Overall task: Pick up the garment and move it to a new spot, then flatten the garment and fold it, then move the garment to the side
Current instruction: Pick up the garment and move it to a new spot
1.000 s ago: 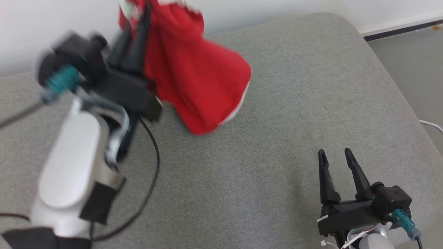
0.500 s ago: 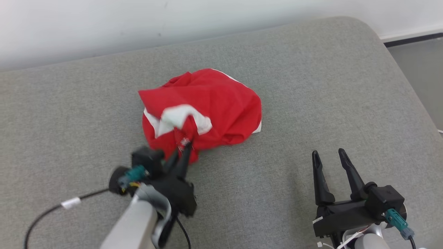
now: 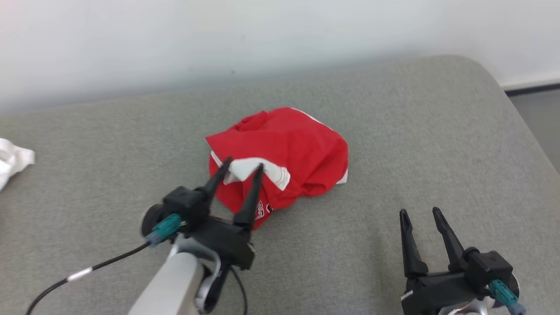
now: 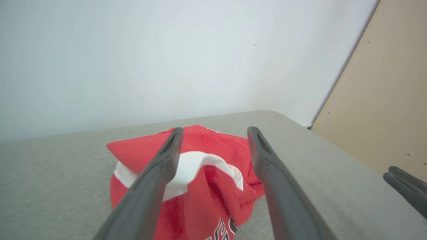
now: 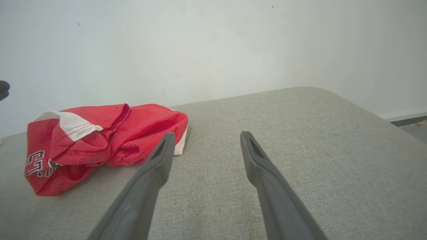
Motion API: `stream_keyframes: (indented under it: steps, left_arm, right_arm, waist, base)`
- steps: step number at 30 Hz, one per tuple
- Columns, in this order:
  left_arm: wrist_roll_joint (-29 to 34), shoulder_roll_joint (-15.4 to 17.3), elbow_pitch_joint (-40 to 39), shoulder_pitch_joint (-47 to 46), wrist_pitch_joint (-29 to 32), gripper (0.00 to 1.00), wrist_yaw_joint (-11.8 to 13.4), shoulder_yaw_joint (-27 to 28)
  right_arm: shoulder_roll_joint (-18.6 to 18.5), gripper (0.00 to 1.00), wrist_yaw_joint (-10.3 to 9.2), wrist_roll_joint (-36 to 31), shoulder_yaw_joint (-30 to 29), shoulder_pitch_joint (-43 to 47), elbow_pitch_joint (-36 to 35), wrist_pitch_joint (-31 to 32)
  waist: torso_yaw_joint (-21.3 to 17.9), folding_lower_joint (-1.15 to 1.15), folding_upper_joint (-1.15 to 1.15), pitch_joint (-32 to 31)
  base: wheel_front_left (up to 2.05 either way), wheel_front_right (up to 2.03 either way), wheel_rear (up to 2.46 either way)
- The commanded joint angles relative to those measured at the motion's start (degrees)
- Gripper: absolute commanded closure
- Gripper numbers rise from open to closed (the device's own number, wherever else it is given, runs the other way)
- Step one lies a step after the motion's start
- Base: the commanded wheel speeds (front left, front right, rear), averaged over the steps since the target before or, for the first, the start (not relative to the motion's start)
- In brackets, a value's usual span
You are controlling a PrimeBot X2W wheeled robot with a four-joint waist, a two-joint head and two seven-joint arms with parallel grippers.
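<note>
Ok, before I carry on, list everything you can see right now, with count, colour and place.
garment: one, red with white trim and dark lettering, crumpled mid-cushion
cushion: one, grey upholstery, under everything
cloth: one, white, at the cushion's left edge, partly cut off
wall: one, white, behind the cushion
panel: one, tan, beside the wall in the left wrist view
cable: one, black, trailing from the left arm
left gripper: one, dark, open, fingertips over the garment's near side
right gripper: one, dark, open, over bare cushion right of the garment
</note>
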Motion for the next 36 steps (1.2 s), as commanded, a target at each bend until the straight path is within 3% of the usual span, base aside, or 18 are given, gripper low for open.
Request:
stream_keyframes:
  steps: [1,11,15,22,36]
  left_arm:
    - [0.58,1.06,-0.9,1.7,-0.33,0.0,0.59,0.78]
    - [6.3,8.17,-11.05,11.77,-0.35,0.0,5.02,9.15]
    - [7.67,9.16,-14.38,16.82,-0.35,0.0,5.52,12.8]
    - [10.85,7.9,-18.51,25.11,-0.36,0.0,5.12,17.29]
    - [17.4,1.3,-22.6,33.35,-0.36,0.0,3.65,27.76]
  right_arm:
    - [-0.04,0.0,0.2,-0.46,-0.18,0.95,-0.06,-0.03]
    - [-0.04,0.0,0.2,-0.98,-1.13,3.28,-0.61,-0.04]
    - [-0.03,0.0,0.2,-1.21,-1.74,4.03,-0.75,-0.03]
    - [-0.03,0.0,0.2,-1.46,-2.08,4.38,-0.76,-0.03]
    - [-0.04,0.0,0.2,-1.67,-1.73,4.88,-0.62,-0.03]
  waist:
    - [2.08,0.0,0.0,-2.47]
    - [4.71,0.0,0.0,-5.31]
    - [5.59,0.0,0.0,-5.65]
    - [6.58,0.0,0.0,-5.82]
    - [6.62,0.0,0.0,-5.69]
  base:
    - [0.0,0.0,0.0]
    - [0.0,0.0,0.0]
    - [0.0,0.0,0.0]
    - [0.0,0.0,0.0]
    - [0.0,0.0,0.0]
